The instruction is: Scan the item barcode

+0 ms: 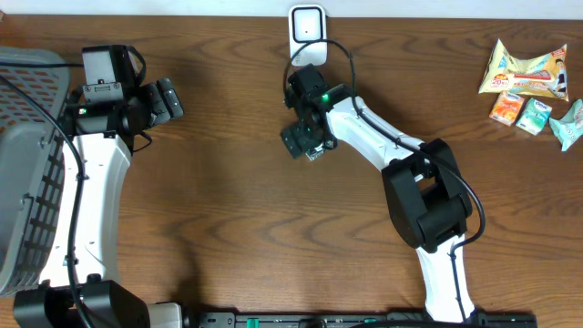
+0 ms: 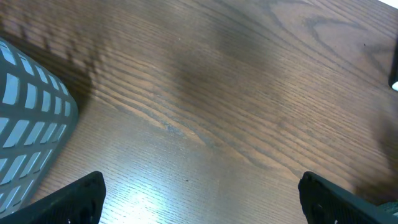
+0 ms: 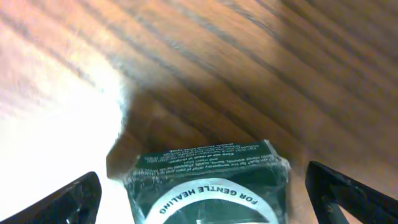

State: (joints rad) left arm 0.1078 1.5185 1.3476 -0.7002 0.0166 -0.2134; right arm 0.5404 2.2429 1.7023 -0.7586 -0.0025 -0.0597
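Observation:
The item is a dark green box (image 3: 208,180) wrapped in clear film, with a white band reading "FOR GENTLE HEALING". It sits on the wooden table (image 1: 228,191) just below the white barcode scanner (image 1: 307,27). My right gripper (image 3: 208,200) is open and straddles the box, with a gap between each fingertip (image 3: 68,202) and the box sides. From overhead the box (image 1: 301,140) shows under the right gripper (image 1: 308,126). My left gripper (image 1: 168,98) is open over bare wood, and nothing lies between its fingers (image 2: 74,202).
A grey mesh basket (image 1: 27,173) stands at the left edge, and its corner (image 2: 28,124) shows in the left wrist view. Several snack packets and small cartons (image 1: 528,82) lie at the far right. The right gripper's cable runs down beside the right arm.

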